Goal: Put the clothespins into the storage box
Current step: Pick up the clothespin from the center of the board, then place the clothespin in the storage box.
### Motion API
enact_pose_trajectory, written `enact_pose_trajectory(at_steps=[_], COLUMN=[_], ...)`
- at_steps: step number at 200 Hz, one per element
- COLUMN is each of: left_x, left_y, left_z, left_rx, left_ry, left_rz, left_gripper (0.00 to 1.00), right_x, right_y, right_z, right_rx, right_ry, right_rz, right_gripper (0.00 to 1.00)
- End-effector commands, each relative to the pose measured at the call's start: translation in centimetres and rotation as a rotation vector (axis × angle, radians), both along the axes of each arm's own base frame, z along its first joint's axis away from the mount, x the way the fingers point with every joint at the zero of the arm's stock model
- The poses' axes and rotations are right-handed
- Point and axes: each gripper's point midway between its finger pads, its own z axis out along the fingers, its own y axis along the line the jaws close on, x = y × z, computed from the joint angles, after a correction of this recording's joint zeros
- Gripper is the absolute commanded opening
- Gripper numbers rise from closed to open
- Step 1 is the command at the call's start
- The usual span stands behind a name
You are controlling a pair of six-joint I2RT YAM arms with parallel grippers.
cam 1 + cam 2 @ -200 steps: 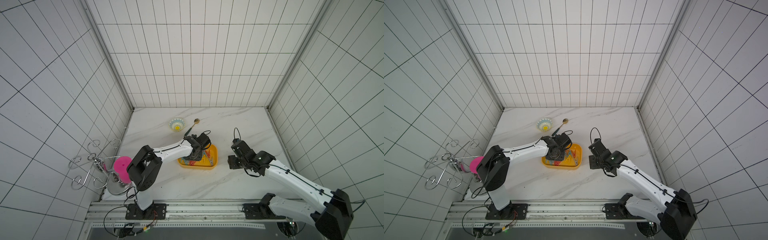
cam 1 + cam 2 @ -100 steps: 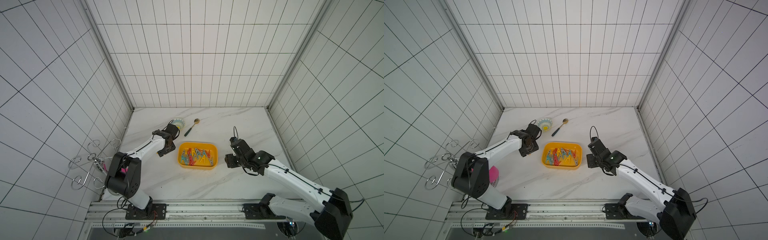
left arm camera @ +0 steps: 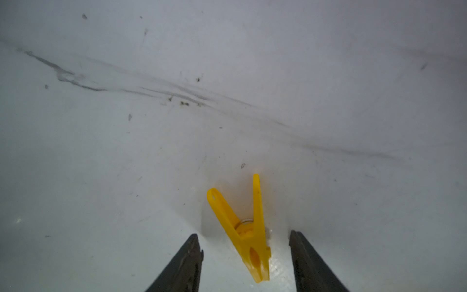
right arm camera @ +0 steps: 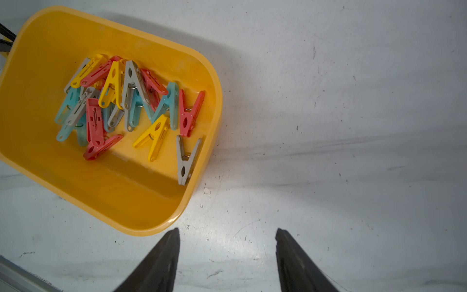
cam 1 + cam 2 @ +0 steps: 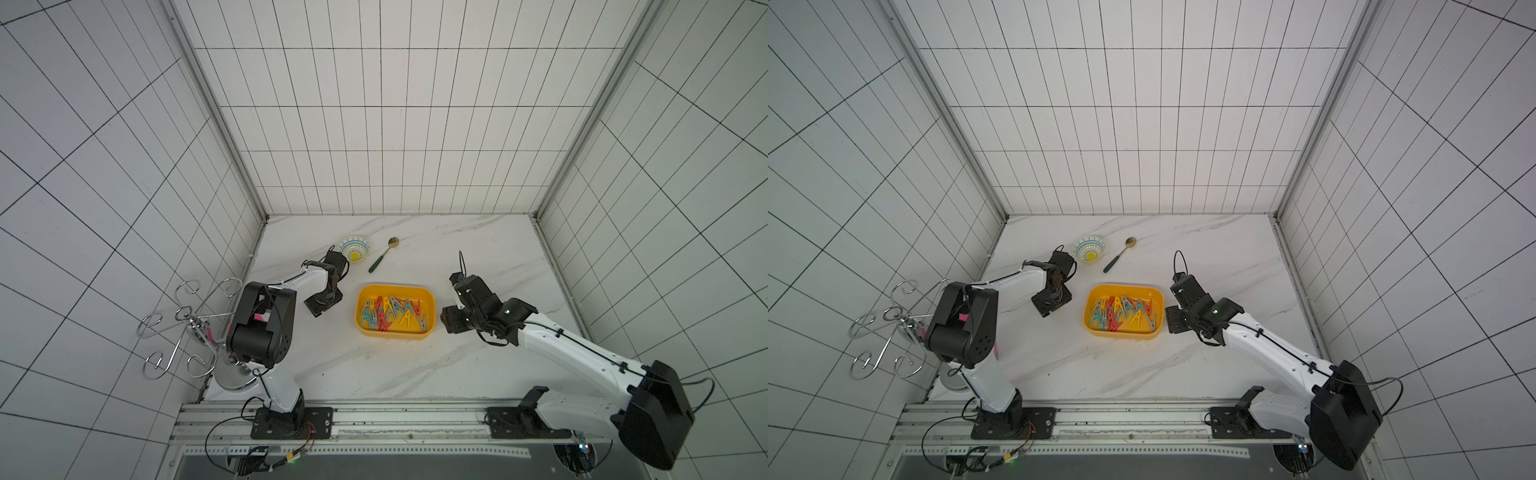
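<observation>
The left claw [image 3: 243, 233] stands open astride one yellow clothespin [image 3: 249, 240] on the tabletop [image 3: 126, 126], apparently to pinch it. The right claw [image 4: 227, 230] hangs open and empty beside the storage box [image 4: 126, 202], where the other clothespins [image 4: 131, 101] lie heaped.

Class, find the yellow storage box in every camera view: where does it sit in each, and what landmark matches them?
Top views: the storage box sits in the middle of the table in both top views.
Left wrist: not in it; only a yellow clothespin on the table.
Right wrist: the box lies close beside the open right gripper.
Shared landmark: the lone grey clothespin against the box's wall, in top and right wrist views.
</observation>
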Motion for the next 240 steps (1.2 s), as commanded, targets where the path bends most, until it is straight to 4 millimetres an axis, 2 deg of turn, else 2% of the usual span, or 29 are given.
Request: enact_pose_trajectory(at_steps=[1,24,66,91,117,145,164,182,197,212,240], left_x=[1.0,0.8,0.3,0.3,0.8,2.2,2.7,1.7,0.2,-1.5,-3.5], left_y=[0.0,0.3,0.5,0.2,-0.9,-4.5,-8.7,-13.3,-16.7,-19.6,-22.3], left_z=[-0.5,-1.1,-1.7,-1.0,0.6,5.4,8.7,10.5,10.7,9.9,7.9], left_rx=[-0.02,-0.04,-0.05,-0.054,-0.052,-0.026,-0.047,-0.051,-0.073,-0.106,-0.128], left_ry=[-0.028,-0.016,-0.007,-0.029,-0.054,-0.15,-0.213,-0.237,-0.24,-0.214,-0.173], left_rz=[0.011,0.016,-0.004,-0.027,-0.08,-0.204,-0.323,-0.453,-0.545,-0.625,-0.698], left_gripper=[0.57,0.52,0.33,0.27,0.25,0.26,0.26,0.26,0.26,0.26,0.28], right_x=[0.3,0.3,0.0,-0.1,-0.4,-0.6,-0.7,-0.6,-0.7,-0.8,-1.0], right_y=[0.4,0.4,0.3,0.0,-0.3,-1.1,-1.8,-2.7,-3.5,-4.2,-5.5], right_z=[-0.1,-0.4,-0.7,-1.0,-1.4,-2.0,-2.5,-2.5,-2.6,-2.7,-2.6], right_rx=[0.012,0.014,0.02,0.017,0.02,0.009,0.018,0.025,0.016,0.007,-0.01], right_ry=[0.003,0.008,0.019,0.025,0.046,0.069,0.09,0.096,0.101,0.107,0.111], right_rz=[0.005,0.003,-0.004,-0.014,-0.025,-0.058,-0.093,-0.134,-0.162,-0.182,-0.219], right_gripper=[0.64,0.64,0.64,0.64,0.64,0.64,0.64,0.64,0.64,0.64,0.64])
